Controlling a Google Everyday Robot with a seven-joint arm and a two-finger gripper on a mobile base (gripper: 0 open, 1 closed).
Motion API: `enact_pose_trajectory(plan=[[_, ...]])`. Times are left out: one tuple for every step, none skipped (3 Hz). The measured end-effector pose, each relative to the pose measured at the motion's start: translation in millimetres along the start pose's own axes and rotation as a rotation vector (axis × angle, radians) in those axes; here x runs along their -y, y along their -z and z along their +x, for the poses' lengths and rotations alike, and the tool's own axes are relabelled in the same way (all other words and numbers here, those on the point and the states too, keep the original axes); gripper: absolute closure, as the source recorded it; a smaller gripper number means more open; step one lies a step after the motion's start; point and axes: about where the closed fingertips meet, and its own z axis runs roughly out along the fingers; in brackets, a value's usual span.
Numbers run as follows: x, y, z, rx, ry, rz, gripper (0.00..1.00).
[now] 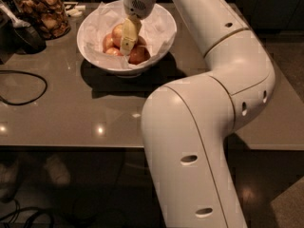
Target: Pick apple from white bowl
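The white bowl (161, 30), lined with crumpled white paper, stands at the back of the grey table and holds several apples. The palest apple (116, 32) lies at the back left of the pile, partly hidden by my gripper. Smaller, redder apples lie at the front right (138, 56) and on the left (108, 42). My gripper (126, 49) reaches down at a tilt into the bowl from above, its pale yellow tip among the apples, just right of the pale apple.
A glass jar of brown snacks (43, 13) stands at the back left beside a dark appliance (16, 34). A black cable (23, 87) loops on the table at left. My white arm (213, 80) arches over the table's right side.
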Motion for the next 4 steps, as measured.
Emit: enact_pose_trajectory(plan=[[0.0,-0.1,0.0,0.000,0.000,0.000,0.28],[0.0,-0.2,0.0,0.000,0.000,0.000,0.52],[0.0,-0.2,0.0,0.000,0.000,0.000,0.74],[0.0,-0.2,0.0,0.000,0.000,0.000,0.97]])
